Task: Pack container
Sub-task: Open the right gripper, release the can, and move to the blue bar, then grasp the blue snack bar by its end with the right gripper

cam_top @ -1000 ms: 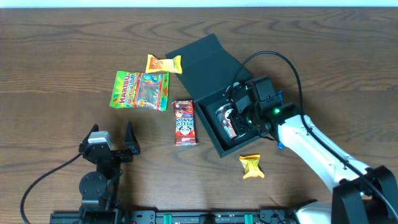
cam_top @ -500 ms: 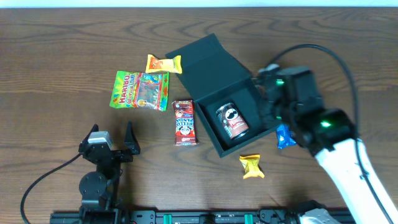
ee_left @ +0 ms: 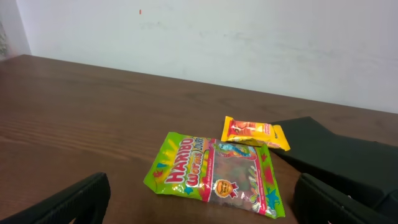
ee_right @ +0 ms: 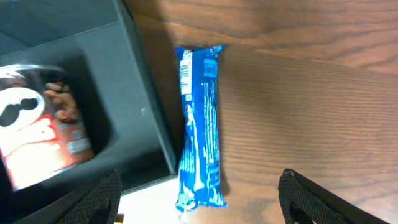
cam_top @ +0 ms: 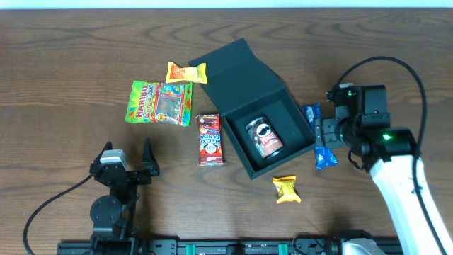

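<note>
The container [cam_top: 287, 119], a dark square box, lies in the middle of the table with its lid [cam_top: 230, 67] folded open to the upper left. A small Pringles can [cam_top: 264, 137] lies inside it. My right gripper [cam_top: 327, 134] hangs open above a blue snack packet [cam_top: 325, 157] just right of the box. In the right wrist view this packet [ee_right: 200, 124] lies along the container's wall [ee_right: 146, 112], between my spread fingers [ee_right: 93, 199], with the can [ee_right: 37, 143] at the left. My left gripper [cam_top: 127, 152] rests open at the front left, holding nothing.
Left of the box lie a green Haribo bag [cam_top: 160, 103], a yellow-orange packet [cam_top: 186, 72] and a dark red Hello Panda packet [cam_top: 210, 139]. A yellow candy [cam_top: 286, 189] lies in front of the box. The left wrist view shows the Haribo bag [ee_left: 214, 174] ahead.
My right gripper rose from above the Pringles can inside the container, moved right out of the box and opened over the blue packet. The left arm has not moved.
</note>
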`<action>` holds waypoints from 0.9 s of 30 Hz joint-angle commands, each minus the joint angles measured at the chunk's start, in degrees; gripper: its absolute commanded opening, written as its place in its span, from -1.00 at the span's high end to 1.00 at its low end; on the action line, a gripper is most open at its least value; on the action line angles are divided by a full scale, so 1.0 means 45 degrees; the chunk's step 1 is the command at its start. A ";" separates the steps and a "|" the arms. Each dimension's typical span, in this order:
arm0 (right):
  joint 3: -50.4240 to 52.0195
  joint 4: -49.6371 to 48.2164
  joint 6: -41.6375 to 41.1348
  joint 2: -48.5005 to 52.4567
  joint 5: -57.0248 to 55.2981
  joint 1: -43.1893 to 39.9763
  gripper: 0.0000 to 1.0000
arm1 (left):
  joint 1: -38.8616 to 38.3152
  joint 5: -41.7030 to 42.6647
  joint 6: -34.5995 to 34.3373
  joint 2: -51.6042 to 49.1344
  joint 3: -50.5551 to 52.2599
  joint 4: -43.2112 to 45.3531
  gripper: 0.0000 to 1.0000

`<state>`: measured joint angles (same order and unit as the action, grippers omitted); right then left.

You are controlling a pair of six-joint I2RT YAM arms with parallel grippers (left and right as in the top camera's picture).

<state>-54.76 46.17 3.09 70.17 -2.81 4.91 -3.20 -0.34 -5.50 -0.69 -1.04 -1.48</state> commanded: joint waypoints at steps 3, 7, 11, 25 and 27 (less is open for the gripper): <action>0.0709 -0.1127 -0.0874 0.1161 -0.1462 -0.0097 -0.64 | 0.0044 -0.0010 0.0180 0.0107 0.0175 -0.0636 -0.91; 0.1005 -0.2249 -0.0967 0.2025 -0.2293 -0.0097 -0.67 | 0.0044 -0.0005 0.0180 0.0107 0.0175 -0.0636 -0.90; 0.1030 -0.2783 -0.0967 0.2943 -0.2084 -0.0107 -0.68 | 0.0044 -0.0010 0.0180 0.0107 0.0175 -0.0636 -0.90; 0.1030 -0.2992 -0.0797 0.4410 0.0301 -0.0107 -0.78 | 0.0044 -0.0010 0.0180 0.0107 0.0175 -0.0636 -0.90; 0.1030 -0.3113 -0.0476 0.4410 -0.1044 -0.0107 -0.76 | 0.0044 -0.0010 0.0180 0.0107 0.0175 -0.0636 -0.90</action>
<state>-50.48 32.69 -0.14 89.73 -1.52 4.86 -3.20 -0.34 -5.50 -0.69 -1.06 -1.48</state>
